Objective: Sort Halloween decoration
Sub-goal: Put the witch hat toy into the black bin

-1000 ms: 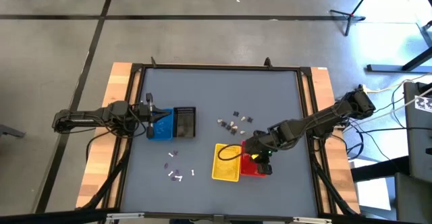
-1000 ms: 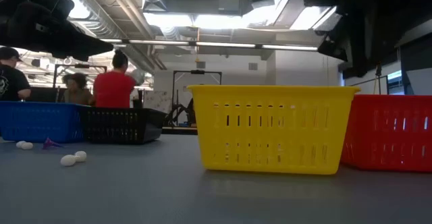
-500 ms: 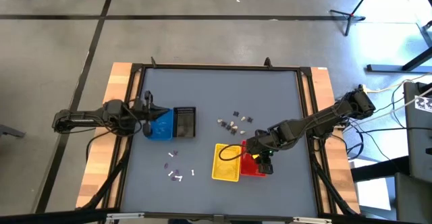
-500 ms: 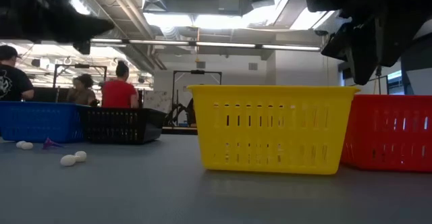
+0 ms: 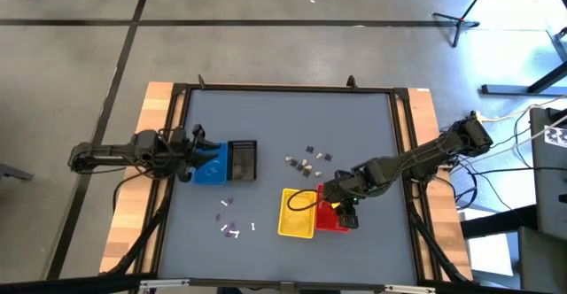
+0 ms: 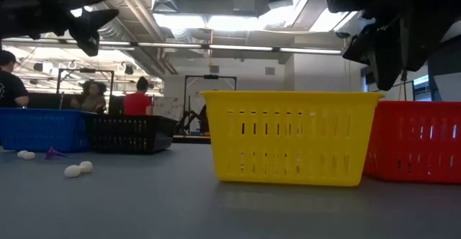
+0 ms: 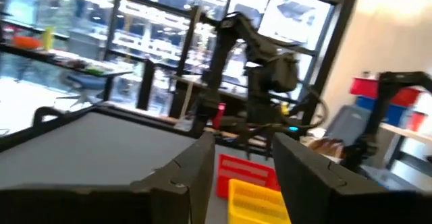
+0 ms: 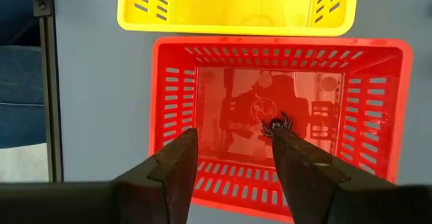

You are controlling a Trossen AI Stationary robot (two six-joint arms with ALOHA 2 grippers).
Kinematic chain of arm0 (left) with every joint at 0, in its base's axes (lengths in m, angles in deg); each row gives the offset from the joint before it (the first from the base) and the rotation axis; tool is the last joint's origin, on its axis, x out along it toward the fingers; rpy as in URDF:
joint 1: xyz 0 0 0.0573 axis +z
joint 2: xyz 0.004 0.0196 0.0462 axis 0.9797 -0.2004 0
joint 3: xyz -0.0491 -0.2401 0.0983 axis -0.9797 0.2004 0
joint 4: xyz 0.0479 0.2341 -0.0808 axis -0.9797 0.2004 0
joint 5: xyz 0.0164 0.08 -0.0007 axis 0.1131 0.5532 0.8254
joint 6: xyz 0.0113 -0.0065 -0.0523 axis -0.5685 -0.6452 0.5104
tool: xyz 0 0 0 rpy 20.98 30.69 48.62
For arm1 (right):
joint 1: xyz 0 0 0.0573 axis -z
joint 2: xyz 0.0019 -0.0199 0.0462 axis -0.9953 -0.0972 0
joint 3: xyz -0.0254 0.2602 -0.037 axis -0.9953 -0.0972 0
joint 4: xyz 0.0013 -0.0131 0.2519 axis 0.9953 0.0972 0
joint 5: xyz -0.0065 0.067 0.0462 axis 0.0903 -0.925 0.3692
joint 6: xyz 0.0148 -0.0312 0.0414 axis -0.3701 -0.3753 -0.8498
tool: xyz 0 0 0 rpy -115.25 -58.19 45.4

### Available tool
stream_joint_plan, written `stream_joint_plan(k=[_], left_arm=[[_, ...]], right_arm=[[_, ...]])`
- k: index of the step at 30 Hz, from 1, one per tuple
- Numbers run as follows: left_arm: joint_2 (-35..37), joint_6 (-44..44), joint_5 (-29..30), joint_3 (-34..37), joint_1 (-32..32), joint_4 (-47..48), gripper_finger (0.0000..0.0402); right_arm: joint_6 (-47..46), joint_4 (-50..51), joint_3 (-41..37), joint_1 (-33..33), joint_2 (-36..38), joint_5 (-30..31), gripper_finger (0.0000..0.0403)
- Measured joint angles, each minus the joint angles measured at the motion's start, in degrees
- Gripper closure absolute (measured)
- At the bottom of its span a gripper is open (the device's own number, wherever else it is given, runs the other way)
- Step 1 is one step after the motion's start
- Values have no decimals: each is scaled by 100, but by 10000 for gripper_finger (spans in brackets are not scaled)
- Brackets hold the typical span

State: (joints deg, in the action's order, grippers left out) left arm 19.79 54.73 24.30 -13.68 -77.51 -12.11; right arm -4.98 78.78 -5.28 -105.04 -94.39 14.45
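Loose Halloween decoration trinkets lie on the grey table in two clusters, one mid-table (image 5: 308, 159) and one nearer the front (image 5: 232, 222). A small black spider trinket (image 8: 277, 125) lies on the floor of the red basket (image 8: 280, 126). My right gripper (image 8: 233, 153) hangs open above that basket, pointing steeply down, with nothing between its fingers. My left gripper (image 5: 190, 143) stands open at the table's left, above the blue basket (image 5: 211, 164), raised and pointing level across the table, also with nothing between its fingers (image 7: 243, 177).
A black basket (image 5: 244, 159) stands against the blue one. A yellow basket (image 5: 298, 212) stands against the red basket's left side. White and purple trinkets (image 6: 78, 169) lie in front of the blue basket in the low view. People stand in the room beyond the table.
My left gripper has risen a little, tipped up to level and rolled. Its fingers now stand apart in the low view, so it has opened.
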Motion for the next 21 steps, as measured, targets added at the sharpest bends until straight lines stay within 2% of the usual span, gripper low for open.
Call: stream_joint_plan(k=[9,14,21], left_arm=[[-733,-164,-370,-51,-565,-576,254],[-1260,-442,-430,-508,-1015,-21,258],[-2069,-449,-283,-1448,-1594,1525,259]], right_arm=[[0,0,0,0,0,2,214],[-12,0,0,0,0,2,214],[-948,-3,0,0,0,25,214]])
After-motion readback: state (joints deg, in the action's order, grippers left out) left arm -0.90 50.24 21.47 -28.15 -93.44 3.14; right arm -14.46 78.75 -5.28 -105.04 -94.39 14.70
